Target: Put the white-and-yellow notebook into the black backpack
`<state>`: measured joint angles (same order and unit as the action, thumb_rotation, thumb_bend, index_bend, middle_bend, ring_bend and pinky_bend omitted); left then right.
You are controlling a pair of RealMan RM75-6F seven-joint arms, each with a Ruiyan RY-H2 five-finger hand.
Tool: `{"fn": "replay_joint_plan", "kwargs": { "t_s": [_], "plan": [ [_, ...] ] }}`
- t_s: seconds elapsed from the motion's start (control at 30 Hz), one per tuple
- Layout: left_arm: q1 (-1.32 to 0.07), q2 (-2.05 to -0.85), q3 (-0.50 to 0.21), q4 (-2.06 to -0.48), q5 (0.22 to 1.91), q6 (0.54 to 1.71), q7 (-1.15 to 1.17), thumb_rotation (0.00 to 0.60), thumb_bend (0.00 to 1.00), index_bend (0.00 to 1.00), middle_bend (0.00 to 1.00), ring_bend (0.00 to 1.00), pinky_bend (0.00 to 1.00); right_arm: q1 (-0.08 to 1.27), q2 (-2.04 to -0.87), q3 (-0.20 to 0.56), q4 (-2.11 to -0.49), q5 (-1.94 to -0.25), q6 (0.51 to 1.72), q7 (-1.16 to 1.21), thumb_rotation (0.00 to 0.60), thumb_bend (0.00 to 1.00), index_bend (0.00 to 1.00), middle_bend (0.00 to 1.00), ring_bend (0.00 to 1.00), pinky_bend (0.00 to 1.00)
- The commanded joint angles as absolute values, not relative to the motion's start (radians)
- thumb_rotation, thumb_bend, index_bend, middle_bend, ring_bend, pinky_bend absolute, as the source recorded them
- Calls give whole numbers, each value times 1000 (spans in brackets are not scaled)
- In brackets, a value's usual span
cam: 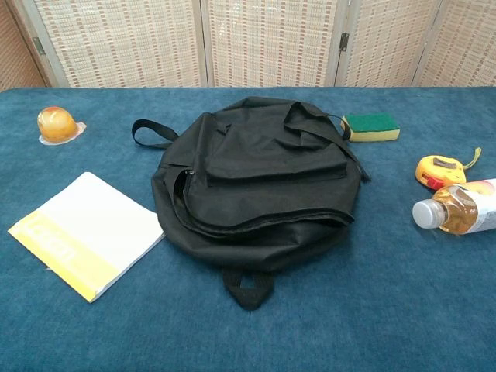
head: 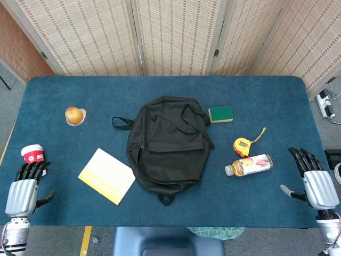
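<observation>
Both hands, left hand [head: 24, 189] and right hand [head: 317, 181], rest empty with fingers apart at the table's [head: 256, 101] front corners; the flat notebook [head: 106, 175] may slide away, or catch the backpack's [head: 168, 141] barely parted zipper.

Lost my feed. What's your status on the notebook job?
Left hand and right hand open, at table edges. Notebook flat, left of backpack, untouched. Nothing between them.

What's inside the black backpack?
You can't see inside the black backpack. It lies flat on the table, and its dark fabric covers whatever is in there. The white-and-yellow notebook is outside, lying beside it.
</observation>
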<state>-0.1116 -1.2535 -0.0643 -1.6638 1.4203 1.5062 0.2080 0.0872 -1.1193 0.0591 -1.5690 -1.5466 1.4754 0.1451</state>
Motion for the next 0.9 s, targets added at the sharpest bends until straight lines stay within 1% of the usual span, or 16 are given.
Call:
{"fn": "replay_joint_plan", "kwargs": {
  "t_s": [0.03, 0.3, 0.37, 0.53, 0.77, 0.9],
  "plan": [
    [-116, -1262, -68, -1651, 1427, 1505, 198, 600, 270, 233, 215, 157, 121, 88, -1122, 60, -1571, -1547, 1477, 142, 600, 97, 73, 128, 58, 96],
    [-132, -1284, -58, -1577, 1484, 1495, 126, 600, 269, 255, 226, 169, 129, 81, -1118, 58, -1580, -1560, 1502, 139, 600, 98, 74, 128, 60, 96],
    [-148, -1293, -46, -1538, 1518, 1477, 84, 600, 270, 257, 226, 169, 129, 78, -1116, 58, -1581, -1565, 1511, 140, 600, 98, 73, 128, 60, 96],
    [-196, -1330, -17, -1446, 1577, 1409, 18, 600, 207, 255, 226, 163, 129, 73, -1113, 51, -1581, -1579, 1523, 146, 600, 96, 73, 129, 60, 96],
    [-254, -1408, 12, -1333, 1615, 1321, -14, 600, 180, 230, 226, 160, 129, 66, -1112, 44, -1582, -1588, 1536, 148, 600, 96, 73, 128, 61, 96],
    [-270, -1449, 14, -1287, 1616, 1302, -23, 600, 180, 226, 226, 159, 129, 63, -1112, 42, -1586, -1591, 1541, 143, 600, 97, 73, 129, 61, 95]
  ]
}}
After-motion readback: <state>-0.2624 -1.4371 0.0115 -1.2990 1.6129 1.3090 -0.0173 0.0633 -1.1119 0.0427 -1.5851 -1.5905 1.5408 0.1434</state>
